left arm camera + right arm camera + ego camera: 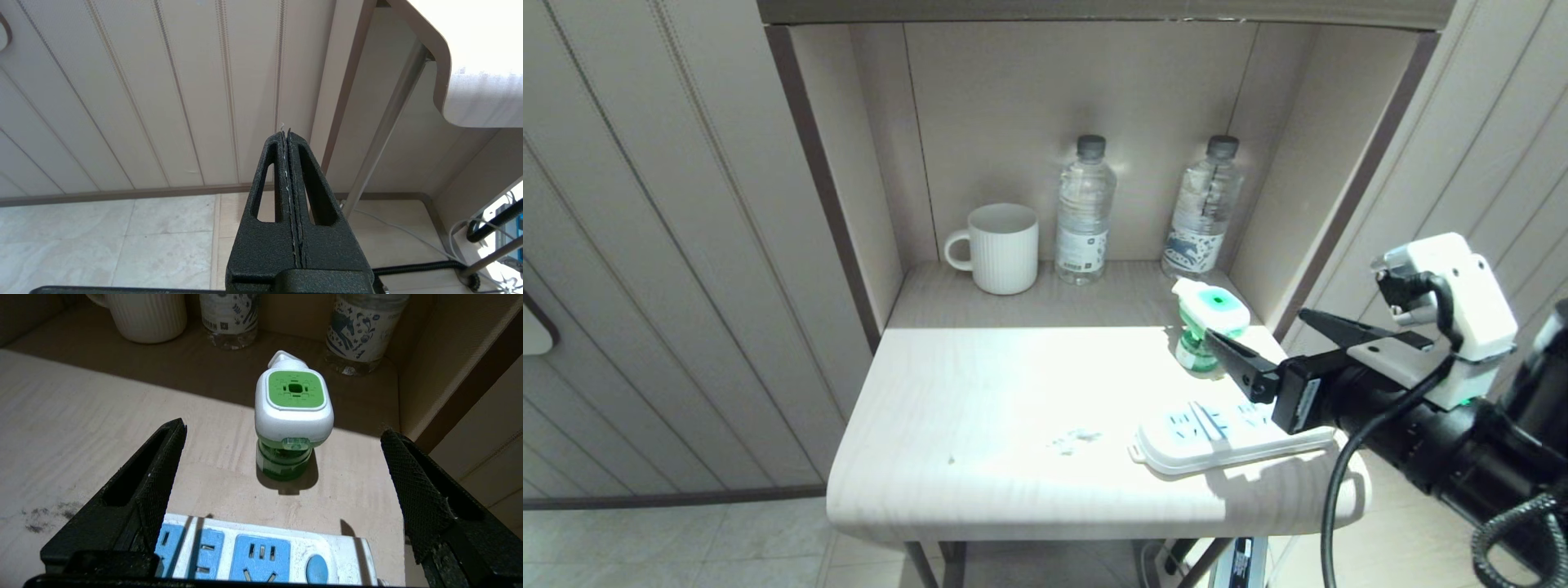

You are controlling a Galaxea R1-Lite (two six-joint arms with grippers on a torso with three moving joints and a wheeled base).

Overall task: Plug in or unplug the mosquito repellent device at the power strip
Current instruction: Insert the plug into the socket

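Note:
The mosquito repellent device stands upright on its green bottle at the back right of the table, plugged into nothing. The white power strip lies flat in front of it near the right edge, its blue sockets empty. My right gripper hovers over the strip, open wide. The device sits ahead between the two fingers, which do not touch it. My left gripper is parked low beside the table, shut on nothing.
In the niche behind stand a white ribbed mug and two clear water bottles. The niche's right wall rises close to the device. A dark smudge marks the tabletop. Cables run under the table.

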